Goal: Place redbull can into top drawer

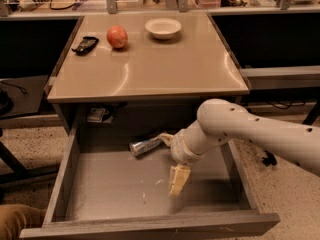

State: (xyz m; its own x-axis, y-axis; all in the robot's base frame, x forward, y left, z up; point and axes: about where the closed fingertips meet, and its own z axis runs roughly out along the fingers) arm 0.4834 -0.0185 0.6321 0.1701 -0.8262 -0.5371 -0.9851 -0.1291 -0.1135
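Found the can [145, 145] lying on its side in the open drawer [65, 184], near the back wall, left of the gripper [168, 164]. Saw the gripper inside the drawer, fingers spread wide and holding nothing. One finger [164, 137] at the can's right end, touching or just beside, could not tell. Other finger pointed down at the floor. Noted the arm [260, 131] crossing the drawer's right side. Up on the tabletop [150, 74]: a round fruit [117, 36], a bowl [163, 27], a dark flat thing [85, 44] hard to make out. Cut off at the lower left, something brown [15, 219].
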